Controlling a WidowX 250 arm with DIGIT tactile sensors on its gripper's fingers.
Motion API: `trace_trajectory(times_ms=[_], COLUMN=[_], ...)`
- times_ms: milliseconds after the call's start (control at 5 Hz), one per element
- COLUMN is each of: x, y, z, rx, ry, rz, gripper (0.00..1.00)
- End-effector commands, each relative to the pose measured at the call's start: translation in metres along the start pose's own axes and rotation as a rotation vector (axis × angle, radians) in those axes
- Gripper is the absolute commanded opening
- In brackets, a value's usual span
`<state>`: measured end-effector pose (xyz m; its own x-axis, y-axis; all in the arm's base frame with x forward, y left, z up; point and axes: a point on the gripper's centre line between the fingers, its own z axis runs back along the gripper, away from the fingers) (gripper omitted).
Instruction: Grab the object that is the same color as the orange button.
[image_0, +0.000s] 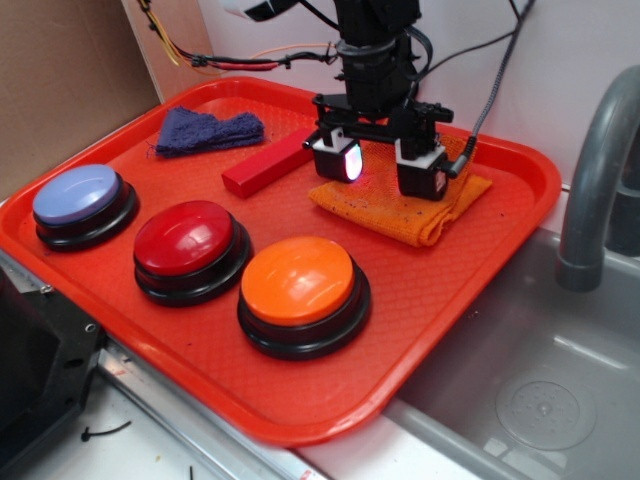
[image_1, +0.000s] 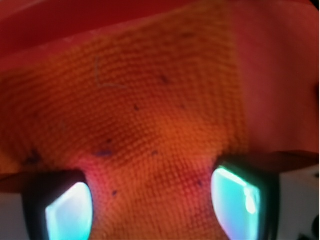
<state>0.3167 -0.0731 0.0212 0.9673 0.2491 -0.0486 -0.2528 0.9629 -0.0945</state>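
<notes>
Nearest the lens, the orange button (image_0: 303, 293) sits at lower centre of the red tray (image_0: 450, 300), close to the tray's front rim. Left of it stand a red button (image_0: 190, 245) and a lavender button (image_0: 80, 200). At upper right, the gripper (image_0: 385, 170) hangs spread wide over the orange cloth (image_0: 425, 215), gripping nothing. Bare tray lies between cloth and buttons. Wrist view shows weave, blurred, filling the gap.
</notes>
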Motion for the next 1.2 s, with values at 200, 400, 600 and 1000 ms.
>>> trace_trajectory(times_ms=[200, 400, 600, 1000], x=[0.001, -0.001, -0.005, -0.012], y=[-0.003, -0.002, -0.002, 0.009], z=[0.003, 0.005, 0.013, 0.062], rx=[0.014, 0.011, 0.046, 0.067], ry=[-0.035, -0.034, -0.07, -0.112], rz=[-0.001, 0.008, -0.03, -0.051], gripper=[0.0, 0.0, 0.0, 0.0])
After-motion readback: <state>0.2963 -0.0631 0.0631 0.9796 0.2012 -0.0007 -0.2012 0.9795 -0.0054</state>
